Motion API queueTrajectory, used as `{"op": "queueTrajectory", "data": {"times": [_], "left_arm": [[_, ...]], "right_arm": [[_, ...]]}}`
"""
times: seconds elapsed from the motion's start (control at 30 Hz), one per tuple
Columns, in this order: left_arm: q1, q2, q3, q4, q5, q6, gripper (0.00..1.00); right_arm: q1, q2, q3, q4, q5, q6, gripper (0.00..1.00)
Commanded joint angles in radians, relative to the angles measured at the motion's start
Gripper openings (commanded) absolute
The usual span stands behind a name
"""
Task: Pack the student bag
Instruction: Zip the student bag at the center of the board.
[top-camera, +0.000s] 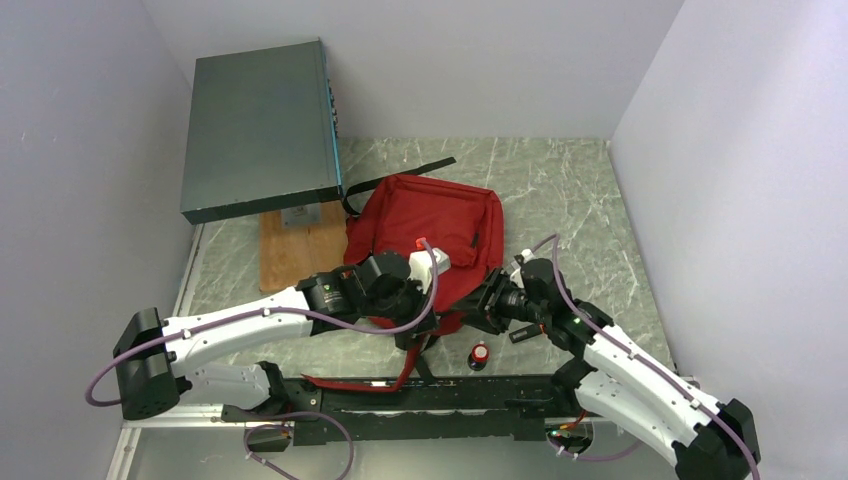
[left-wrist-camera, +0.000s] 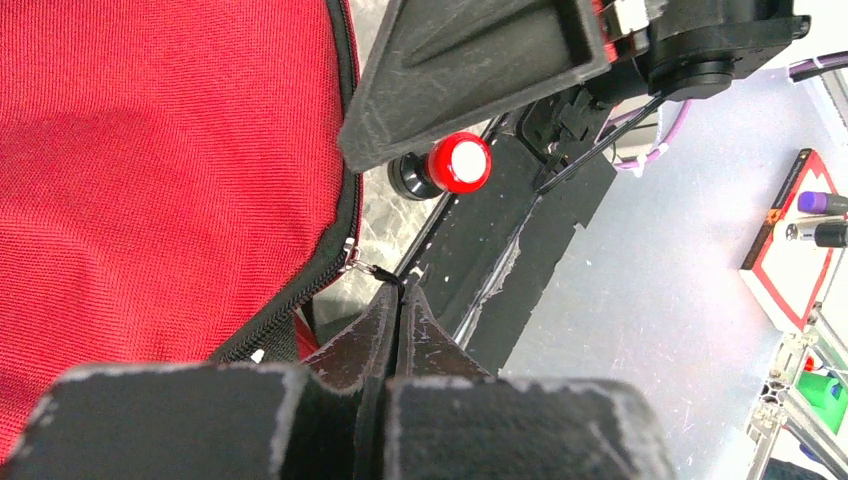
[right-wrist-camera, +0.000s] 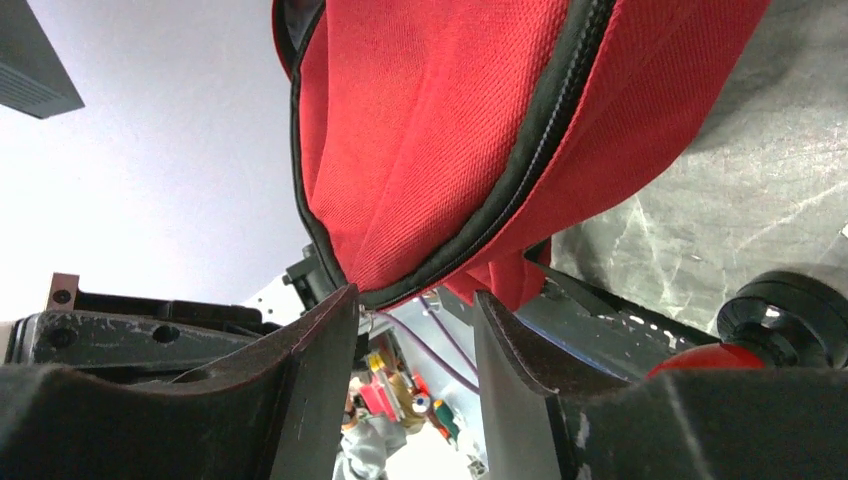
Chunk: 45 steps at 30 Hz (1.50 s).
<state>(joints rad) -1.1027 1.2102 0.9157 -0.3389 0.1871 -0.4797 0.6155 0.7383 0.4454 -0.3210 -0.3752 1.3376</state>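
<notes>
The student bag (top-camera: 430, 225), a dark red backpack, lies flat in the middle of the table with a red shoulder strap trailing toward the near rail. My left gripper (left-wrist-camera: 403, 292) is shut on the small black zipper pull (left-wrist-camera: 383, 271) at the bag's near edge, where the black zip (left-wrist-camera: 300, 295) runs. From above, this left gripper (top-camera: 420, 333) sits at the bag's near corner. My right gripper (right-wrist-camera: 415, 305) is open just under the bag's zipped seam (right-wrist-camera: 500, 190). The seam rests at its fingertips (right-wrist-camera: 335, 310) without being pinched. From above, the right gripper (top-camera: 480, 305) is close beside the left one.
A small bottle with a red cap (top-camera: 479, 354) stands by the near rail, right of the grippers, and shows too as a red cap (left-wrist-camera: 459, 162). A dark flat box (top-camera: 260, 130) sits raised at the back left over a wooden board (top-camera: 295, 250). Walls close in both sides.
</notes>
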Motion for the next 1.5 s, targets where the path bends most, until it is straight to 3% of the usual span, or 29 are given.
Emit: {"op": "queueTrajectory", "data": {"times": [0.0, 0.2, 0.27, 0.3, 0.33, 0.43, 0.57, 0.7, 0.8, 0.9, 0.93, 1.07, 1.1, 1.27, 1.47], "left_arm": [[-0.004, -0.005, 0.013, 0.080, 0.060, -0.012, 0.00], [-0.004, 0.005, 0.014, 0.086, 0.070, -0.017, 0.00], [-0.003, 0.011, 0.012, 0.077, 0.032, -0.028, 0.00], [-0.004, 0.015, 0.010, 0.060, -0.004, -0.035, 0.00], [-0.004, 0.018, 0.005, 0.033, -0.057, -0.046, 0.00], [0.004, 0.037, -0.030, -0.075, -0.297, -0.077, 0.00], [0.079, 0.078, -0.099, -0.193, -0.444, -0.101, 0.00], [0.150, -0.031, -0.201, -0.200, -0.490, -0.100, 0.00], [0.189, -0.135, -0.234, -0.139, -0.448, -0.029, 0.00], [0.192, -0.144, -0.200, -0.073, -0.321, 0.043, 0.00], [0.193, -0.135, -0.182, -0.062, -0.277, 0.059, 0.00], [0.192, -0.120, -0.137, -0.040, -0.187, 0.065, 0.00], [0.193, -0.124, -0.134, -0.033, -0.169, 0.062, 0.00], [0.192, -0.155, -0.118, -0.037, -0.173, 0.049, 0.00], [0.201, -0.205, -0.178, -0.008, -0.168, 0.016, 0.00]], "right_arm": [[0.004, 0.033, -0.026, 0.116, 0.010, 0.064, 0.47], [0.007, 0.103, -0.009, 0.150, 0.040, 0.056, 0.36], [0.007, 0.097, -0.016, 0.138, 0.074, 0.064, 0.21], [0.007, 0.092, -0.017, 0.115, 0.097, 0.062, 0.05], [0.004, 0.082, -0.017, 0.078, 0.126, 0.057, 0.00], [-0.030, 0.021, -0.031, -0.068, 0.210, 0.018, 0.00], [-0.181, -0.069, -0.082, -0.205, 0.188, -0.058, 0.00], [-0.355, -0.151, -0.100, -0.265, 0.100, -0.190, 0.00], [-0.375, -0.132, -0.045, -0.267, 0.080, -0.338, 0.00], [-0.373, -0.101, 0.059, -0.267, 0.037, -0.535, 0.00], [-0.372, -0.085, 0.111, -0.294, 0.039, -0.605, 0.05], [-0.331, -0.040, 0.301, -0.365, 0.014, -0.804, 0.54], [-0.303, -0.012, 0.339, -0.372, -0.011, -0.856, 0.59], [0.041, 0.108, 0.433, -0.288, 0.133, -0.984, 0.65], [0.334, 0.207, 0.336, 0.098, 0.235, -1.271, 0.68]]}}
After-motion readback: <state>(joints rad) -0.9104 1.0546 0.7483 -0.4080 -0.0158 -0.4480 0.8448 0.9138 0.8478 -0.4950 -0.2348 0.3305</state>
